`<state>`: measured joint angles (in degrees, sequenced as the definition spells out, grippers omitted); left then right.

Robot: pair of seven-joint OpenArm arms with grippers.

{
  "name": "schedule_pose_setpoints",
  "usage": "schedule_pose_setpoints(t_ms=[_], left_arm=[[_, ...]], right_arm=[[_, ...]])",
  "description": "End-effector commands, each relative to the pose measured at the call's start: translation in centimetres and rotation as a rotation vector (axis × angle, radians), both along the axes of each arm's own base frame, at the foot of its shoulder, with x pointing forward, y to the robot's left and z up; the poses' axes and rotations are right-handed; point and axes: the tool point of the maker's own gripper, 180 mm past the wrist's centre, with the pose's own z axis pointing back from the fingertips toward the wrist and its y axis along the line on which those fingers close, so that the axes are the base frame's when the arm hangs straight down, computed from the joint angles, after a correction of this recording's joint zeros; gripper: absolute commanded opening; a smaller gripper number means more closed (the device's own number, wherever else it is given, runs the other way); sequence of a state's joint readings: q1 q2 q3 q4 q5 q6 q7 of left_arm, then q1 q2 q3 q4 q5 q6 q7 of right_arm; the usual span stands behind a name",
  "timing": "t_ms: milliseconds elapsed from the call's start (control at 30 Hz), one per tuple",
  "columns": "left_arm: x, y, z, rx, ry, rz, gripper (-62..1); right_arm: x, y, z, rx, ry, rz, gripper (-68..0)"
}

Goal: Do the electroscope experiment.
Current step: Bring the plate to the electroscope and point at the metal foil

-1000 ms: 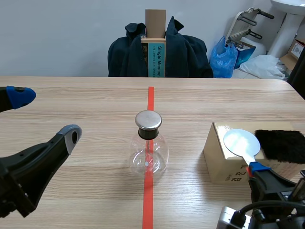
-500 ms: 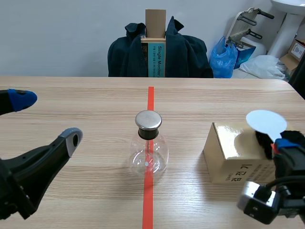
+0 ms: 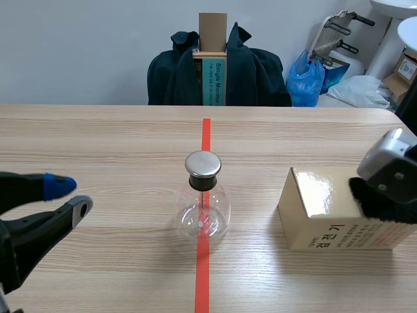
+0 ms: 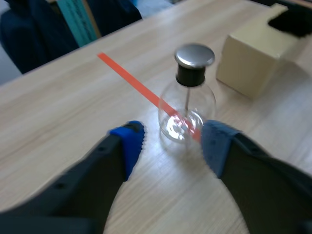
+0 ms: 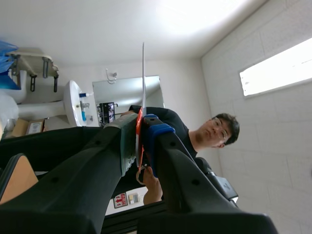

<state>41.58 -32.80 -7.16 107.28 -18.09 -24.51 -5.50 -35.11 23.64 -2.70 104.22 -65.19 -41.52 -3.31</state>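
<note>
We saw a clear glass electroscope flask [image 3: 202, 212] standing upright at the middle of the wooden table [image 3: 98, 137], right on the orange-red tape line [image 3: 206, 134]. Its round metal cap [image 3: 203, 164] sat on a black stopper, and a thin rod ran down inside the glass.

The left gripper [image 3: 68, 197] came in low from the left with its fingers partly closed and nothing between them. Its blue pad [image 4: 127, 141] and its grey pad [image 4: 217, 144] stood clearly apart. In the left wrist view the flask stood just ahead of the gap between them, and in the scene view we saw bare table between gripper and glass.

To the right of the flask sat a tan cardboard box [image 3: 326, 212] with a black fur cloth [image 3: 381, 201] lying on top of it. The right arm [image 3: 391, 163] rose in front of the cloth.

In the right wrist view the right gripper [image 5: 141, 124] pointed up toward the ceiling, its fingers closed tight on a thin paddle [image 5: 143, 83] seen edge-on, with a red handle pinched between the pads. A person stood beyond it.

Behind the table, a dark jacket [image 3: 254, 72] hung over a chair.
</note>
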Motion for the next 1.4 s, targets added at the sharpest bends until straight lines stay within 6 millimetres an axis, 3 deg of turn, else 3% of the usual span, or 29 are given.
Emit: schedule_pose_setpoints(t_ms=[0,33,300,700,967,1167,1367], left_arm=[[0.5,0.2,-0.1,-0.009,-0.008,-0.031,-53.1],[0.8,0.3,-0.4,-0.008,-0.004,-0.045,-58.7],[4.2,1.1,-2.8,-0.084,-0.017,-0.070,-58.0],[6.9,-3.0,-8.3,-0.141,0.054,-0.198,-58.0],[7.5,-4.8,-11.5,-0.131,0.089,-0.216,-58.0],[7.5,-5.0,-12.2,-0.141,0.077,-0.202,-58.0],[7.5,-5.2,-12.4,-0.143,0.077,-0.198,-58.0]], right_arm=[[-0.2,-0.2,2.6,0.006,-0.105,0.003,-66.9],[-0.2,-0.3,3.2,0.011,-0.120,0.001,-66.9],[-0.4,0.3,5.8,0.034,-0.189,0.056,-66.9],[-1.1,4.0,6.1,0.005,-0.197,0.292,-66.9],[-1.8,7.6,4.6,-0.089,-0.129,0.486,-66.9],[-3.2,10.5,2.7,-0.165,-0.053,0.658,-66.9],[-3.1,12.8,0.1,-0.072,0.068,0.706,-66.9]])
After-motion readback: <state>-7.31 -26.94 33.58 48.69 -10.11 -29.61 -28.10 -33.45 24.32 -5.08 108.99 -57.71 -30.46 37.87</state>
